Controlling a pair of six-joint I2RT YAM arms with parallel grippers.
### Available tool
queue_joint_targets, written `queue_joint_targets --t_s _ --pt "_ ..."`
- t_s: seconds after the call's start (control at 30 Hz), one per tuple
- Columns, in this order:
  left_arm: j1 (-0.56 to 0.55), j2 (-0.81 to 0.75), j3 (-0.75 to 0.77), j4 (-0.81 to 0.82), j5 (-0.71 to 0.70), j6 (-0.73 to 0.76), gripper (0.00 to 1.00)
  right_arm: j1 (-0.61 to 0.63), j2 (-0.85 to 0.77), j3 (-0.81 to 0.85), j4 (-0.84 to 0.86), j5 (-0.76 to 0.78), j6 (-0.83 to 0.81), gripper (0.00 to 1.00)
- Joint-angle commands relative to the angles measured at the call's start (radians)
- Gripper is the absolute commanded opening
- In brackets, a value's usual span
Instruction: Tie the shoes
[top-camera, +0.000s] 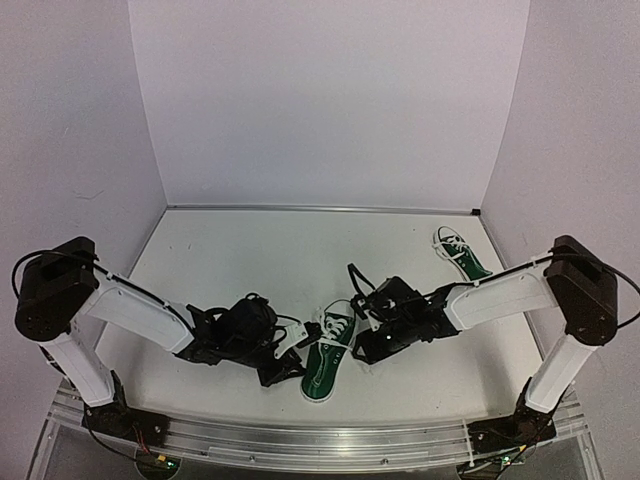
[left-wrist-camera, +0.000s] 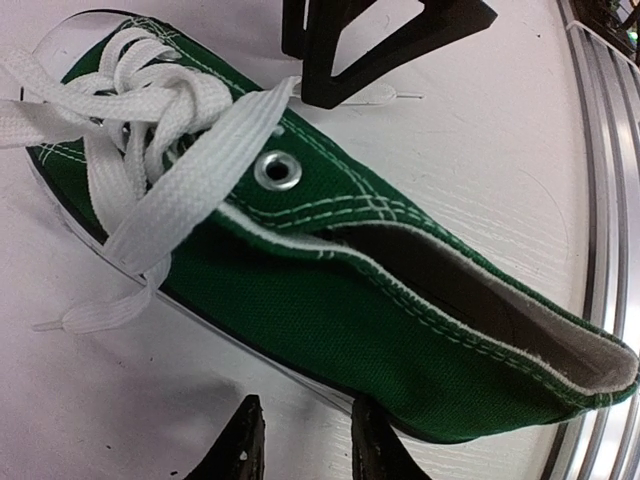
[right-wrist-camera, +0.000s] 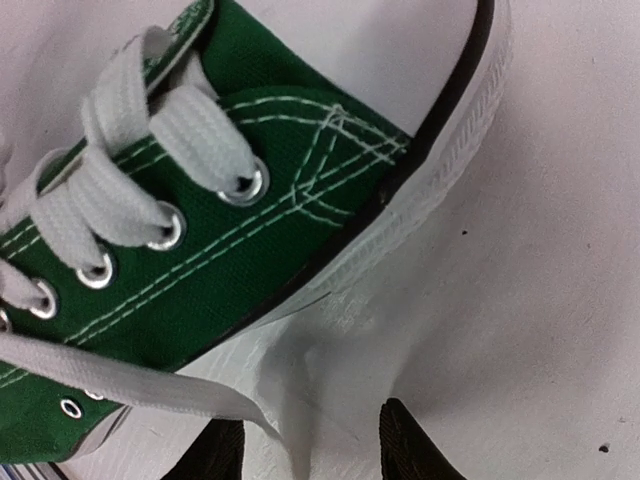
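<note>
One small dark green canvas sneaker with white laces (top-camera: 325, 362) is seen near the middle of the white desk (top-camera: 260, 255). Its long axis is set roughly 6 to 12 o'clock, with the heel opening toward the aluminium rail (top-camera: 300, 440) and the toe pointed away. The second green sneaker (top-camera: 461, 253) is laid well apart at 2 o'clock, toe toward 11 o'clock. The left jaws are held partly open at the near sneaker's 9 o'clock side, with nothing gripped. The right jaws are parted at its 3 o'clock side, and a flat white lace (right-wrist-camera: 120, 385) is run toward their gap, unclamped.
</note>
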Motion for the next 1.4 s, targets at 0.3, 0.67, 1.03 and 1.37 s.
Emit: queue_joint_targets --t_s 0.3,0.67,1.03,1.37 --pt "0.017 -0.146 -0.081 0.079 -0.126 -0.052 0.32 -0.002 -0.096 -0.052 -0.047 0.020 0.054 0.00" --pt "0.096 -0.183 -0.022 0.106 -0.079 -0.037 0.35 -0.001 -0.218 -0.124 -0.075 -0.016 0.084 0.00" --pt "0.161 -0.070 0.126 0.124 0.015 -0.274 0.55 -0.001 -0.253 -0.167 -0.105 -0.030 0.077 0.12" --pt "0.172 0.060 0.218 0.181 0.069 -0.446 0.63 -0.001 -0.315 -0.081 -0.104 -0.044 0.063 0.52"
